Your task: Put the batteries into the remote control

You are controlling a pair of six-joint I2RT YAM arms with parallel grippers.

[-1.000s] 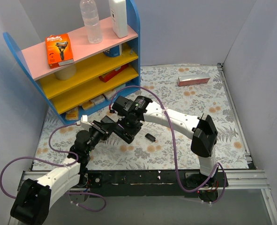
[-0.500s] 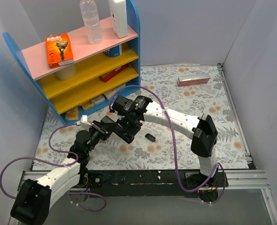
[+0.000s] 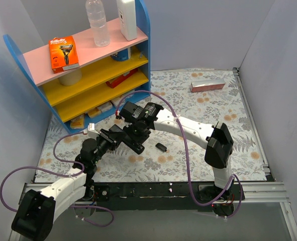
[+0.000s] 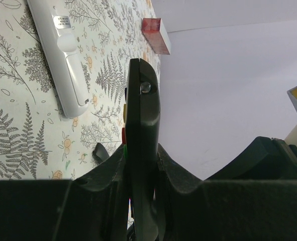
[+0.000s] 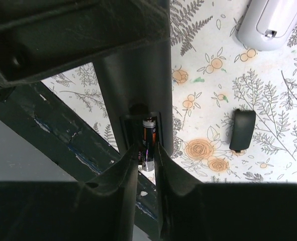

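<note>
A black remote control (image 4: 142, 125) is held on edge above the table, my left gripper (image 4: 140, 160) shut on its lower body. In the top view it (image 3: 139, 144) sticks out to the right of that gripper (image 3: 119, 136). The right wrist view shows its back (image 5: 133, 75) with the battery bay uncovered. A black and orange battery (image 5: 149, 143) lies lengthwise in the bay, its silver end poking past the bay's near edge. My right gripper (image 5: 146, 155) straddles the battery from above, jaws slightly parted with a thin gap on one side.
The black battery cover (image 5: 242, 129) lies loose on the floral mat (image 3: 188, 155). A white remote (image 4: 63, 55) lies on the mat, and a pink box (image 3: 207, 86) sits far right. A blue shelf unit (image 3: 88, 70) stands at the back left.
The right gripper's jaws have eased apart around the battery in the bay. Both arms have barely moved and the left grip on the remote is unchanged.
</note>
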